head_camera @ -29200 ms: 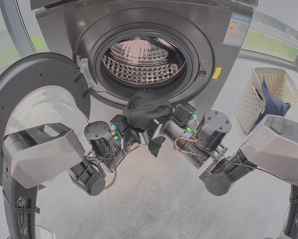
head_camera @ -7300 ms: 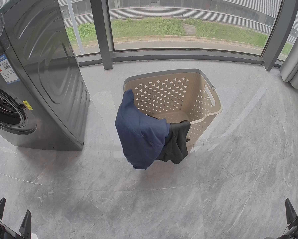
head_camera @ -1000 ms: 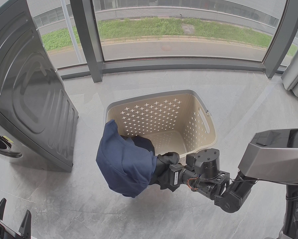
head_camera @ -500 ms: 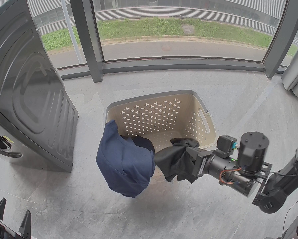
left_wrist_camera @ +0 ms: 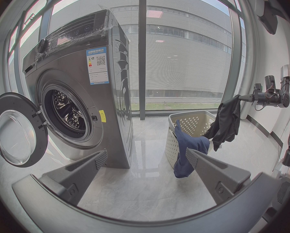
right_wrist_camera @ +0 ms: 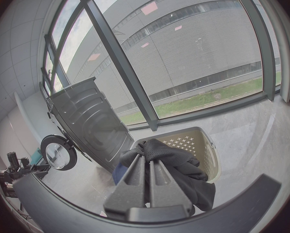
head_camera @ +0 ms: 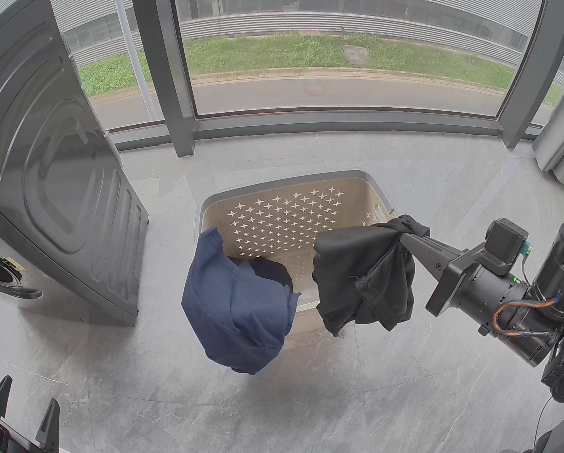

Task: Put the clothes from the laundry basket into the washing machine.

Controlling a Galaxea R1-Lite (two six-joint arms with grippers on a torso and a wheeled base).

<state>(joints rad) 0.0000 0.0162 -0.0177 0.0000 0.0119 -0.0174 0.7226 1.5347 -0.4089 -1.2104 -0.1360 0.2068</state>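
Observation:
The beige laundry basket (head_camera: pixel 275 218) stands on the floor by the window. A dark blue garment (head_camera: pixel 238 303) hangs over its near left rim. My right gripper (head_camera: pixel 409 233) is shut on a black garment (head_camera: pixel 360 275), which dangles in the air above the basket's near right corner; the same black garment (right_wrist_camera: pixel 170 157) drapes over the fingers (right_wrist_camera: pixel 135 178) in the right wrist view. The washing machine (left_wrist_camera: pixel 86 91) stands to the left with its round door (left_wrist_camera: pixel 17 130) swung open. My left gripper (head_camera: pixel 21 407) is low at the near left, open and empty.
The washing machine's side panel (head_camera: pixel 49 158) takes up the left of the head view. A window wall with dark frames (head_camera: pixel 159 64) runs behind the basket, and a curtain (head_camera: pixel 562 133) hangs at the far right. Grey tiled floor (head_camera: pixel 332 397) lies open before the basket.
My right gripper has risen and drawn back to the right, lifting the black garment off the basket's near rim into the air. The blue garment stayed put.

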